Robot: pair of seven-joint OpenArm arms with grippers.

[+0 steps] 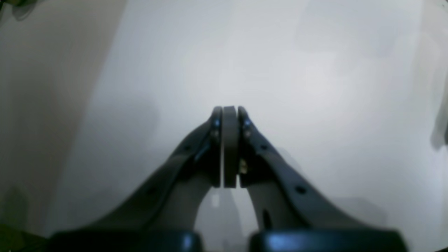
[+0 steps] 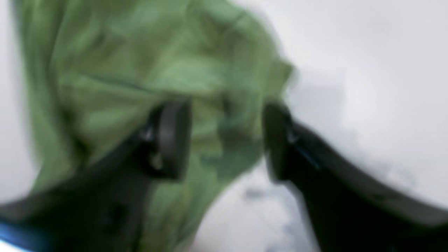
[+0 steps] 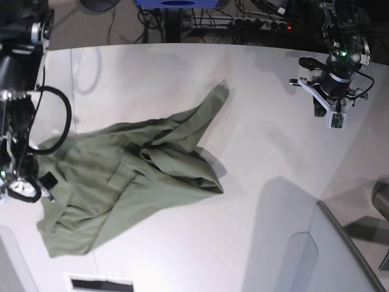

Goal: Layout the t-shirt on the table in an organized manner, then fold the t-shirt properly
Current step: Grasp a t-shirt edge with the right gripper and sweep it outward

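Note:
The olive-green t-shirt (image 3: 134, 176) lies crumpled on the white table (image 3: 261, 140), with one part stretched toward the far middle and folds bunched over its centre. My right gripper (image 3: 36, 185) is at the shirt's left edge. In the blurred right wrist view its jaws (image 2: 224, 140) stand apart, with green cloth (image 2: 140, 70) loose between and behind the pads (image 2: 173, 136). My left gripper (image 3: 322, 109) hovers over bare table at the far right, well away from the shirt. Its pads (image 1: 230, 140) are pressed together on nothing.
A grey angled panel (image 3: 340, 255) with a dark edge rises at the near right corner. Cables and a power strip (image 3: 255, 21) lie beyond the table's curved far edge. A white label with a dark bar (image 3: 100, 283) sits at the near edge.

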